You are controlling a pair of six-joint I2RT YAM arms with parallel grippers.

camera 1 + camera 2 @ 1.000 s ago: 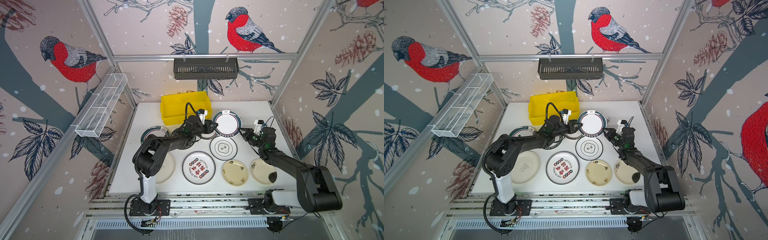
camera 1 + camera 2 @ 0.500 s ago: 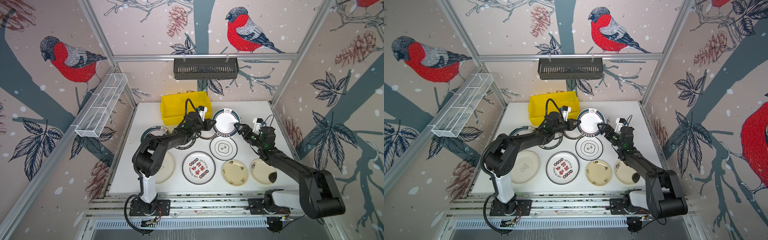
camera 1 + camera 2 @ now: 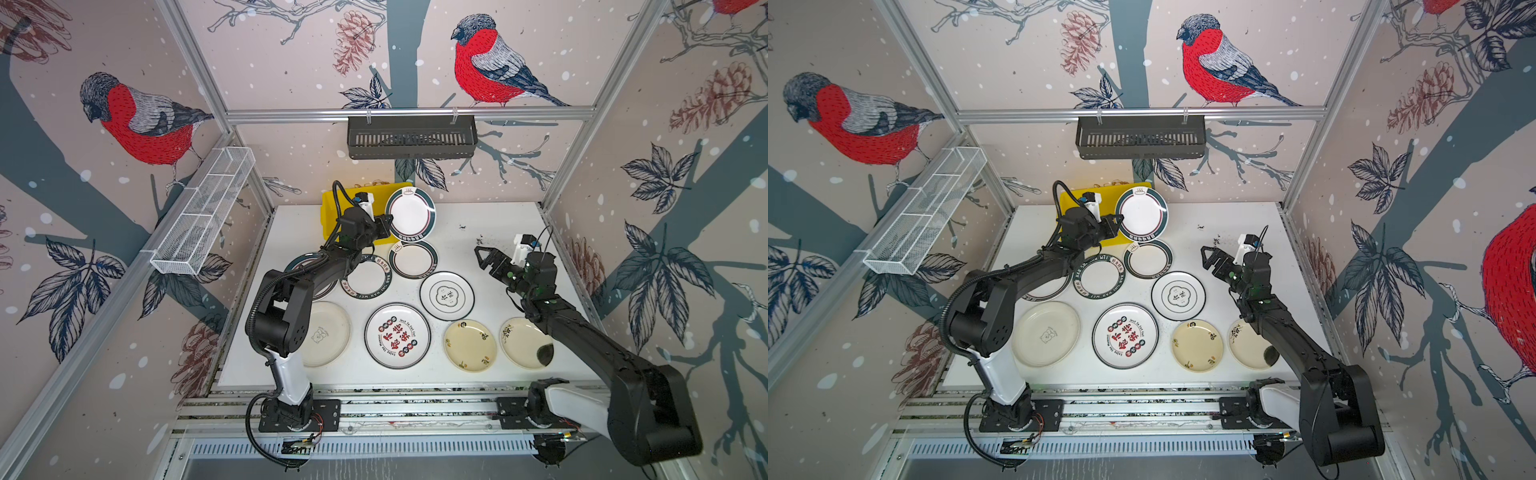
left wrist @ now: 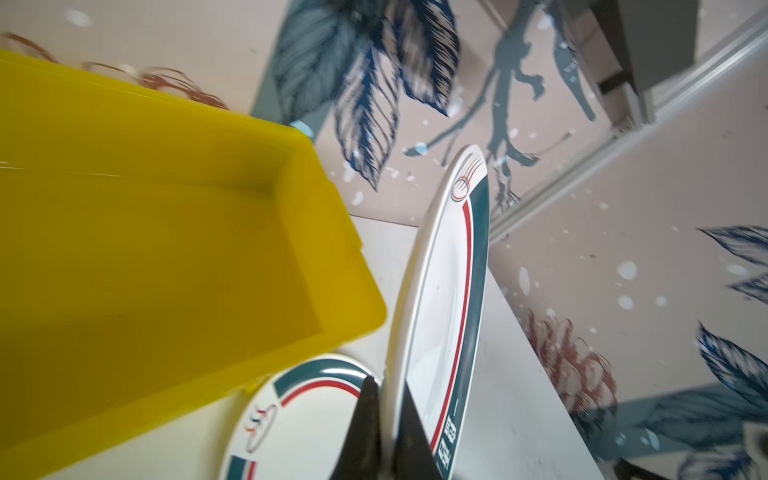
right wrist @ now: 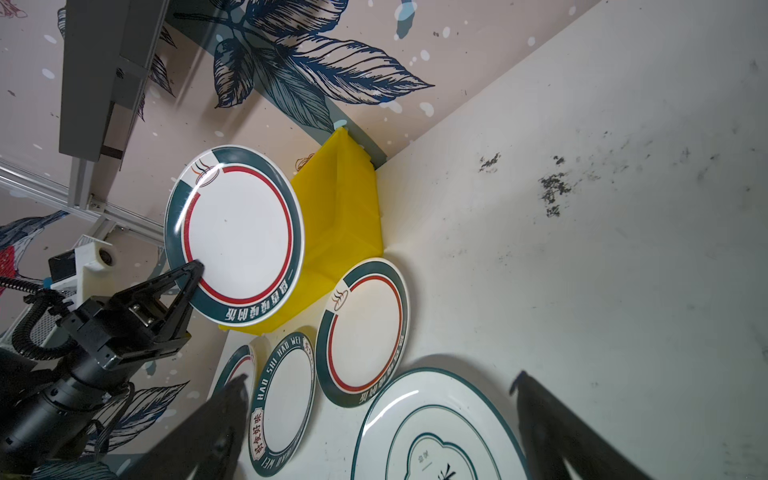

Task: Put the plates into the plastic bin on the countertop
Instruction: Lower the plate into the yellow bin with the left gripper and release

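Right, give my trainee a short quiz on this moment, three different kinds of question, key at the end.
1. True or false: the left gripper is shut on the rim of a green-rimmed plate, lifted off the table near the yellow bin.
2. The right gripper is: A) shut on a cream plate; B) open and empty above the countertop; C) down inside the bin.
3. How many plates lie flat on the countertop, counting the one partly under the left arm?

Key: 1 true; 2 B; 3 eight.
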